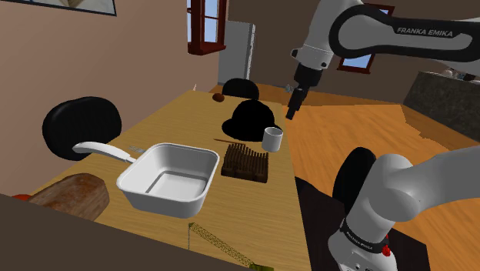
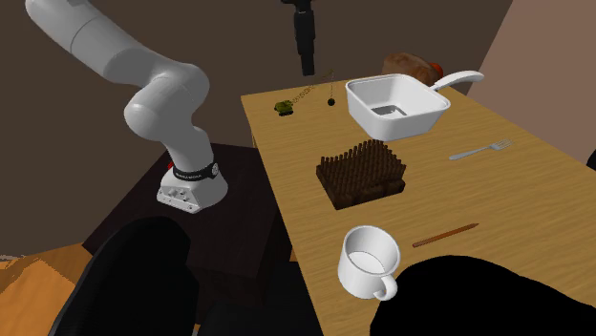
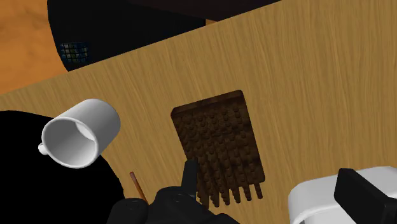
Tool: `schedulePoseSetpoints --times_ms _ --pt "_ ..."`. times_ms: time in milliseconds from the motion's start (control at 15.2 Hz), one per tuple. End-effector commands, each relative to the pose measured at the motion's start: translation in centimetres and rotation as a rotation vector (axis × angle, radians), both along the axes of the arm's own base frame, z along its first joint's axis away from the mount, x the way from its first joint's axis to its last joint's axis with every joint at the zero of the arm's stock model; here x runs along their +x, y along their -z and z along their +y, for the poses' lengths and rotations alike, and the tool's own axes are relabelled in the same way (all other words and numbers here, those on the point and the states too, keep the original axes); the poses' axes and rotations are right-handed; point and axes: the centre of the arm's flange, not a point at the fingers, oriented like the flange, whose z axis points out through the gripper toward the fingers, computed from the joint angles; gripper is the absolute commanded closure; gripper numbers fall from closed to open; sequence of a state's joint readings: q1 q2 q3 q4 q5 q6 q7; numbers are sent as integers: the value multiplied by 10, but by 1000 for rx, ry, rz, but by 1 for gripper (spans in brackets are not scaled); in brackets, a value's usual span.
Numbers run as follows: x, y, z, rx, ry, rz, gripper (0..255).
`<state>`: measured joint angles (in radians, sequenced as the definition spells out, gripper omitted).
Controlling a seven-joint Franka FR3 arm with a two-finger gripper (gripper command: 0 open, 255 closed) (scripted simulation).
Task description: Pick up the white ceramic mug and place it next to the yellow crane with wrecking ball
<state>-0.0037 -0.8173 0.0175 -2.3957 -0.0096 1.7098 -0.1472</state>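
Black two-finger tool (image 1: 293, 109) open, aloft beside white handled mug (image 1: 271, 138). Centre first, then descend straddling one wall, clear of handle.

The crane (image 1: 219, 244) runs off the shoulder view's bottom edge.

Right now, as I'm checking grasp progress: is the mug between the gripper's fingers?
No, the white mug stands on the table, apart from the open gripper hanging higher up.
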Motion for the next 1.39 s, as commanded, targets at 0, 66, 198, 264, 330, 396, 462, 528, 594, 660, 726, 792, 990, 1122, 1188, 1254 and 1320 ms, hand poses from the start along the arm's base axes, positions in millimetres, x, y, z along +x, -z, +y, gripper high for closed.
schedulePoseSetpoints --times_ms 0,66,198,264,330,396,462,528,594,660,726,792,990,1122,1188,1254,1320 --pt "0 0 0 0 0 0 0" --pt "5 8 -9 1 -7 1 0" --pt "16 25 -27 2 -20 2 0" --pt "21 33 -36 3 -26 3 0" --pt "27 41 -45 4 -33 3 0" --pt "32 50 -54 4 -40 4 0" --pt "38 58 -63 5 -46 5 0" --pt "43 66 -72 6 -53 6 0" --pt "49 75 -81 7 -60 6 0" --pt "55 83 -90 7 -66 7 0" --pt "60 91 -99 8 -73 8 0" --pt "66 100 -107 9 -79 8 0" --pt "84 125 -133 11 -99 10 0" --pt "96 142 -150 12 -113 12 0" --pt "102 150 -158 13 -119 12 0" --pt "108 159 -167 14 -126 13 0" --pt "115 167 -175 15 -132 14 0"
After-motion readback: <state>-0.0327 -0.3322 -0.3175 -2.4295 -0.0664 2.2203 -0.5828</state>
